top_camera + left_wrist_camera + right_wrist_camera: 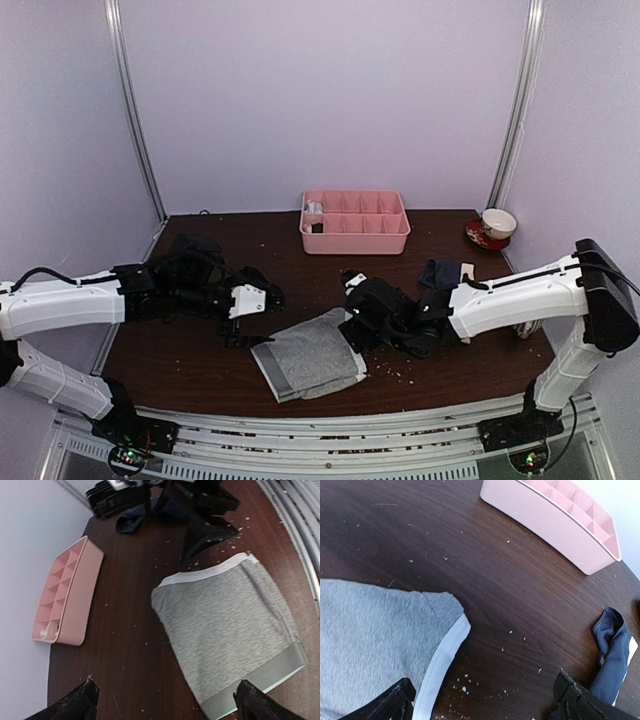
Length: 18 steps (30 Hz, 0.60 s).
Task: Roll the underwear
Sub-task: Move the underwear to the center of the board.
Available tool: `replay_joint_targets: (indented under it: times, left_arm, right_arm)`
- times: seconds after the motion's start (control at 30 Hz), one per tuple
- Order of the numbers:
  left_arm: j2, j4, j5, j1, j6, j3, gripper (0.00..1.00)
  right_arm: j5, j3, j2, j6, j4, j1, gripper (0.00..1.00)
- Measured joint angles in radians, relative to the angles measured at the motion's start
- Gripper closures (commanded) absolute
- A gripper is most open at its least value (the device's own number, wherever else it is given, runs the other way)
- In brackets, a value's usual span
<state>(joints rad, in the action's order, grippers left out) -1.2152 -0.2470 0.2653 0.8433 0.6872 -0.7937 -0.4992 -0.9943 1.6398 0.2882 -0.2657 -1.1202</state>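
The grey underwear (312, 356) lies flat and folded on the dark table, front centre; it also shows in the left wrist view (230, 617) and in the right wrist view (370, 640), with a pale band along one edge. The navy underwear (442, 272) lies crumpled at the right, also in the right wrist view (614, 650). My left gripper (250, 318) is open and empty, just left of the grey cloth (165, 700). My right gripper (352, 330) is open and empty at the cloth's right edge (482, 702).
A pink compartment tray (355, 235) stands at the back centre, with something small in its left cell. A cup on a saucer (496, 226) stands at the back right. Pale crumbs are scattered over the table (200, 350).
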Motion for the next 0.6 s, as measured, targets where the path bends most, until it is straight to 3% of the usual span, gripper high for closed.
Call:
replay_joint_targets:
  times: [0.23, 0.6]
  left_arm:
    - [0.026, 0.248, -0.115, -0.091, -0.088, 0.145, 0.02]
    - [0.025, 0.415, -0.203, -0.109, -0.140, 0.202, 0.02]
  right_arm:
    - [-0.026, -0.150, 0.175, -0.057, 0.014, 0.082, 0.00]
    - [-0.010, -0.352, 0.434, -0.119, -0.016, 0.146, 0.00]
